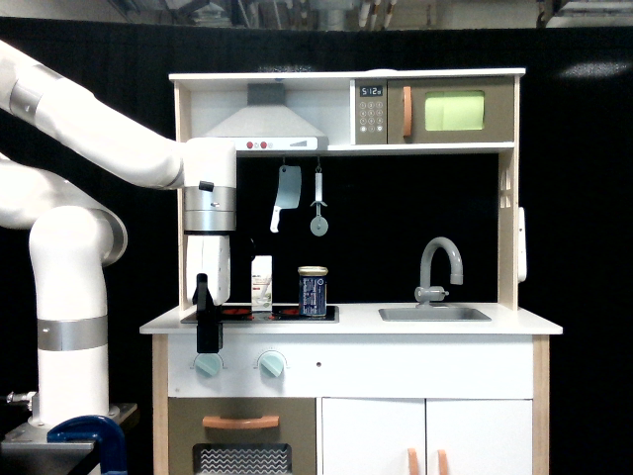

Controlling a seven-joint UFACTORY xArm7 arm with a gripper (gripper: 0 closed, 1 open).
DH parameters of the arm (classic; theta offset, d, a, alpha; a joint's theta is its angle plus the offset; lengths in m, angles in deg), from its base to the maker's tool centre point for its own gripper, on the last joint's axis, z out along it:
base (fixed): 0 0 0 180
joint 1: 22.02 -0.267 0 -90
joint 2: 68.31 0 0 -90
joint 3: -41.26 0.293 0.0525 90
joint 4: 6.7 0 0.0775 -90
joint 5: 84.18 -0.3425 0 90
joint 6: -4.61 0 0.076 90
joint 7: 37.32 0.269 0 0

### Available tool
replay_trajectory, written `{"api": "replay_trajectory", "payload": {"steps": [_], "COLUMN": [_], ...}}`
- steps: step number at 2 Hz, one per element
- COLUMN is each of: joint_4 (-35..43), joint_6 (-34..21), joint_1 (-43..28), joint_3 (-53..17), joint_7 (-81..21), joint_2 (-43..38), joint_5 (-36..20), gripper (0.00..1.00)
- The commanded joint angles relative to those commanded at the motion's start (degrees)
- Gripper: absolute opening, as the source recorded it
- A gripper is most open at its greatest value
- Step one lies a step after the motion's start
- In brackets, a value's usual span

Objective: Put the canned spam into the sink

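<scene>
The gripper holds nothing; open or closed, I can't tell. It should grab the canned spam, left of the sink, straight.

A white carton stands upright on the stove top toward the left end of the surface, near its back edge. Above it, a toy cleaver and a pizza cutter hang side by side from a rail under the hood. A microwave fills the top shelf's right half. Two pale green knobs sit below the surface's front edge, and an orange handle crosses the oven door.
</scene>
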Motion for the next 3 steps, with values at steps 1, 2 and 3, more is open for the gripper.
{"api": "replay_trajectory", "payload": {"steps": [1, 2, 3], "joint_4": [0.61, 9.82, 17.09], "joint_6": [-0.96, -3.34, 1.21], "joint_1": [0.24, -4.00, -12.89], "joint_3": [-0.41, -0.39, -7.33], "joint_7": [-0.29, -8.35, -28.86], "joint_2": [1.34, -3.11, -9.84], "joint_5": [0.36, 2.64, 1.99], "gripper": [1.00, 1.00, 1.00]}}
